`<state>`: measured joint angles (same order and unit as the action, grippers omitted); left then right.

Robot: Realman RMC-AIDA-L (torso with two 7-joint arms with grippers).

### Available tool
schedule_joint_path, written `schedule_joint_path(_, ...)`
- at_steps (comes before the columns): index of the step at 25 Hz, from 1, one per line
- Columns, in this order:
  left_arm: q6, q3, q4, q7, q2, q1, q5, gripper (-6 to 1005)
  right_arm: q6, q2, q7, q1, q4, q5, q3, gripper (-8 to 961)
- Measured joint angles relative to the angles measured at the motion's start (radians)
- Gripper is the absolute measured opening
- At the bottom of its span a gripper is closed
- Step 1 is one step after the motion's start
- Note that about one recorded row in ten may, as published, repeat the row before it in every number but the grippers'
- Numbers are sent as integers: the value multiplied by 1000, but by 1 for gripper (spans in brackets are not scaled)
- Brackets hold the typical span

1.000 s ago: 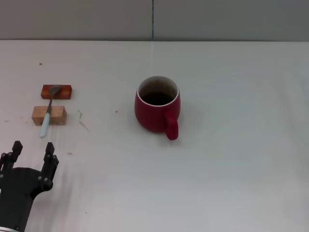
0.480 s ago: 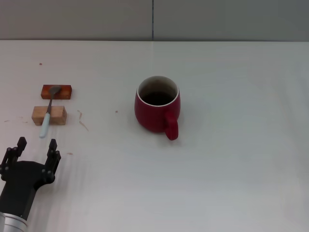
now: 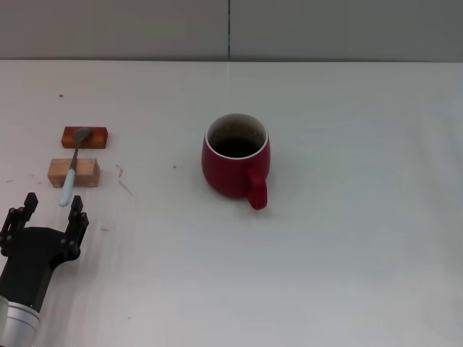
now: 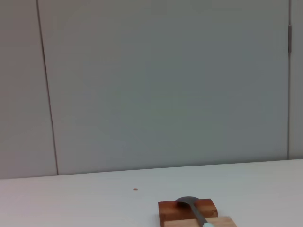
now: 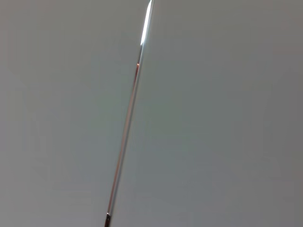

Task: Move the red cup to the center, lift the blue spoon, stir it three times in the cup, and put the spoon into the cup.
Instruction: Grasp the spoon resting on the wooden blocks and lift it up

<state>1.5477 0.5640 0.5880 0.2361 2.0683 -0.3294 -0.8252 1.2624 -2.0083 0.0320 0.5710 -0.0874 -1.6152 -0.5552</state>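
Reaching for the blue spoon (image 3: pixel 71 176), which lay across two wooden blocks (image 3: pixel 74 172), the left gripper (image 3: pixel 48 212) hovered wide open just beside its handle; next it probably needed a careful closing there. The red cup (image 3: pixel 236 163) stood at the table's centre already.

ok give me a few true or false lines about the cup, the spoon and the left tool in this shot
1. The red cup stands upright near the middle of the table. True.
2. The blue spoon is inside the cup. False: it lies across two small wooden blocks off to the robot's left, its bowl on the darker block.
3. The left tool is open and holds nothing. True: it sits just short of the spoon's handle end.
4. The cup's handle points toward the back wall. False: it faces the robot's side of the table.
5. The right tool is gripping the cup. False: it shows in no view, and nothing touches the cup.
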Motion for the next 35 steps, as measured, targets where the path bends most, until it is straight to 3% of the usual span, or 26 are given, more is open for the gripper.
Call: schedule_joint_path(35,-110,-51,-30,-23,5,-56,0,677,12,2,0,7,4,0,0,674)
